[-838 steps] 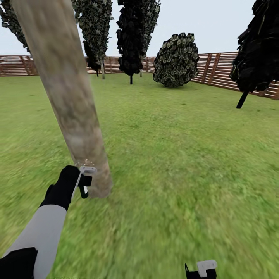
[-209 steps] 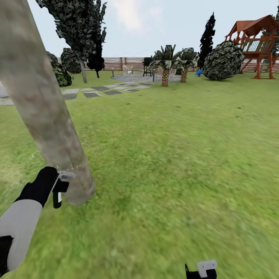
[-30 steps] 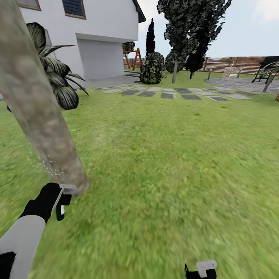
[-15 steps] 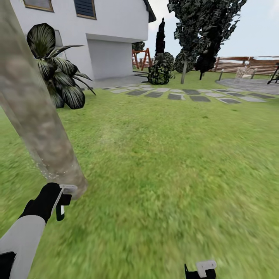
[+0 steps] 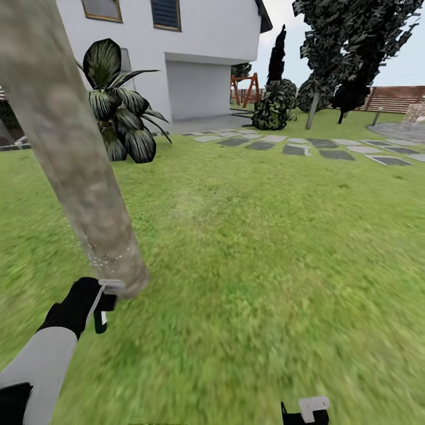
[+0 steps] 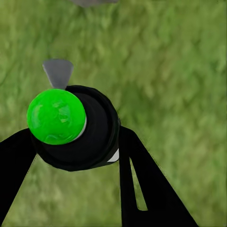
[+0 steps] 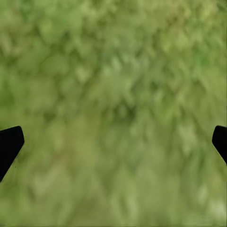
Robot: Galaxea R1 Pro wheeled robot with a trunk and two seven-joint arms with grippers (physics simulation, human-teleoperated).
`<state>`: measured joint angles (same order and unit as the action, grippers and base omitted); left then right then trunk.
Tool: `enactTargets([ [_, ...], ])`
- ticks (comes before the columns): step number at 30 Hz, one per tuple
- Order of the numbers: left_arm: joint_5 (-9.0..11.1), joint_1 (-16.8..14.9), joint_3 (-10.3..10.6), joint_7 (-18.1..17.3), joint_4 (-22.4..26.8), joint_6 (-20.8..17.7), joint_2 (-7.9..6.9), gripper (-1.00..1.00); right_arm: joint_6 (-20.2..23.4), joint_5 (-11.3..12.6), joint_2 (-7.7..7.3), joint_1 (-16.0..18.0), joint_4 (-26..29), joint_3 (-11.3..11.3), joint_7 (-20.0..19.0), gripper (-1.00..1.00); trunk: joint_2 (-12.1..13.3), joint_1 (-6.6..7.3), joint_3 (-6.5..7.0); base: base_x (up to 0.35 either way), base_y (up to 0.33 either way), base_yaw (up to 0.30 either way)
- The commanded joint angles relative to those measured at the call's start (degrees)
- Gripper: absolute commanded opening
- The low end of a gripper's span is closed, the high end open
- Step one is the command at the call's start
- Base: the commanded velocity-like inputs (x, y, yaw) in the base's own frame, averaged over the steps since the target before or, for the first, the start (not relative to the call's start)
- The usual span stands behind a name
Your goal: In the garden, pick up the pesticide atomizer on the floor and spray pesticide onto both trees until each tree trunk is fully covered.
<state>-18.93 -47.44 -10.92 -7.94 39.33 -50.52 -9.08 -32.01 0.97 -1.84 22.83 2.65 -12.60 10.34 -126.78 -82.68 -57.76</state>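
A thick tree trunk (image 5: 77, 165) of mottled grey-brown bark leans from the upper left down to the grass floor (image 5: 265, 265). My left gripper (image 5: 105, 300) is right at its base, shut on the pesticide atomizer (image 5: 101, 316), a small dark sprayer with a white mark. Fine white droplets speckle the bark just above the nozzle. In the left wrist view the atomizer (image 6: 90, 137) shows a bright green cap, pinched between my black fingers (image 6: 142, 189). My right gripper (image 5: 307, 412) hangs low at the bottom edge; its wrist view shows it (image 7: 113, 142) open over bare grass.
A white house (image 5: 195, 47) stands behind, with a dark broad-leaved plant (image 5: 121, 112) at its corner. Grey paving stones (image 5: 330, 150) run across the lawn to the right. Dark narrow trees (image 5: 348, 47), a bush and a wooden fence (image 5: 395, 97) lie far right.
The whole view has swung, so the house, plant and paving have slid right in the picture. My left gripper still holds the atomizer at the trunk's base, with droplets on the bark.
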Motion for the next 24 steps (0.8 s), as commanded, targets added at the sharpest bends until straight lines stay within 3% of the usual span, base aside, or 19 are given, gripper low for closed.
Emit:
enactTargets([
  [1, -0.7, -0.1, -0.2, -0.6, 0.2, -0.2, 0.10, -1.00, -0.1, 0.1, -0.01, 0.0, 0.0, -0.5, 0.4, 1.00, 0.0, 0.01, -0.05, 0.001, -0.001, 0.278],
  [5, -0.6, -1.2, 0.0, -0.5, 0.5, -0.5, 1.24, -1.00, -0.1, 0.1, -0.01, 0.0, 0.0, -0.5, 0.4, 1.00, 0.0, 0.01, -0.05, 0.000, 0.000, 0.278],
  [10, -1.0, -6.5, 0.0, -0.4, 0.2, -2.4, 3.34, -1.00, -0.1, 0.1, -0.01, 0.0, 0.0, -0.4, 0.4, 1.00, 0.0, 0.01, -0.05, 0.000, 0.000, 0.150],
  [12, -1.2, -6.9, -0.2, -0.4, 0.2, -2.7, 2.78, -1.00, -0.1, 0.1, -0.12, 0.0, 0.0, -0.4, 0.4, 1.00, 0.0, 0.01, -0.05, 0.000, 0.000, 0.012],
  [13, -1.2, -6.7, -0.5, -0.5, 0.3, -2.9, 0.23, -1.00, -0.1, 0.1, -0.17, 0.0, 0.0, -0.4, 0.5, 1.00, 0.0, 0.01, -0.05, 0.000, 0.000, 0.002],
  [14, -1.1, -6.5, -0.4, -0.5, 0.3, -2.9, -0.51, -1.00, -0.1, 0.1, -0.18, 0.0, 0.0, -0.4, 0.5, 1.00, 0.0, 0.01, -0.05, 0.000, 0.000, 0.000],
  [18, -1.0, -6.5, 0.0, -0.5, 0.5, -2.8, -0.30, -1.00, -0.1, 0.1, -0.26, 0.0, 0.0, -0.4, 0.5, 1.00, 0.0, 0.01, -0.05, 0.020, -0.012, 0.000],
  [24, -1.1, -7.0, -0.1, -0.4, 0.6, -2.8, 0.12, -1.00, -0.1, 0.1, -0.27, 0.0, 0.0, -0.4, 0.5, 1.00, 0.0, 0.01, -0.05, 0.254, -0.127, 0.000],
])
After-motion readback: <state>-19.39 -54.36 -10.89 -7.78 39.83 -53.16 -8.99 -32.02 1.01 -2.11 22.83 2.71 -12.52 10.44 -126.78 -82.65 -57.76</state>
